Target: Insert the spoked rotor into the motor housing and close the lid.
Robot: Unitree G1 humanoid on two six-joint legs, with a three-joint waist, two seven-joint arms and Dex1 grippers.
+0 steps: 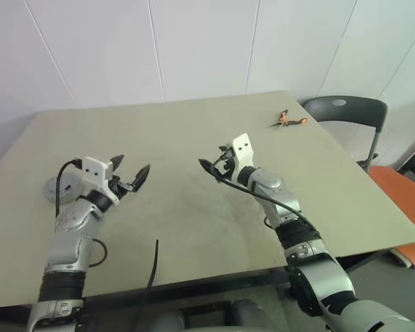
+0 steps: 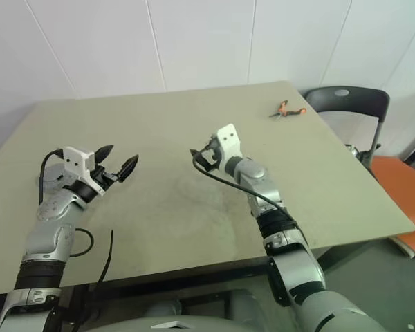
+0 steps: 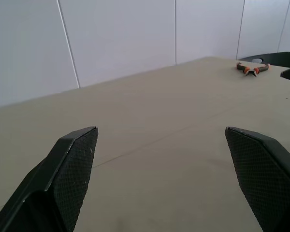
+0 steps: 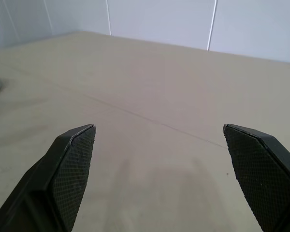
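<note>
A beige table [image 1: 194, 131] is seen in front of a white panelled wall. Both arms are held above its near half, and nothing is gripped by either of them.

The left gripper [image 1: 133, 164] is held over the near left part of the table and is pointed toward the middle. Its two black fingers [image 3: 72, 169] are spread wide, and only bare table surface is seen between them. The right gripper [image 1: 211, 169] is held near the middle of the table and is pointed to the left, toward the other gripper. Its fingers [image 4: 72, 164] are also spread wide, with nothing between them. The two grippers are well apart from each other.

A round silver-grey puck, which is taken to be the motor housing [image 1: 63, 188], lies on the table at the near left, just behind the left wrist and partly hidden by it. A lighter ring and a dark centre can be made out on its top face. It cannot be told whether this face is a lid or the housing itself. The puck is not touched by the fingers.

Small pliers with orange handles [image 1: 288, 122] lie at the far right corner of the table. A dark grey chair [image 1: 346, 111] stands just beyond that corner. A thin black cable [image 1: 152, 266] is seen at the near edge of the table.
</note>
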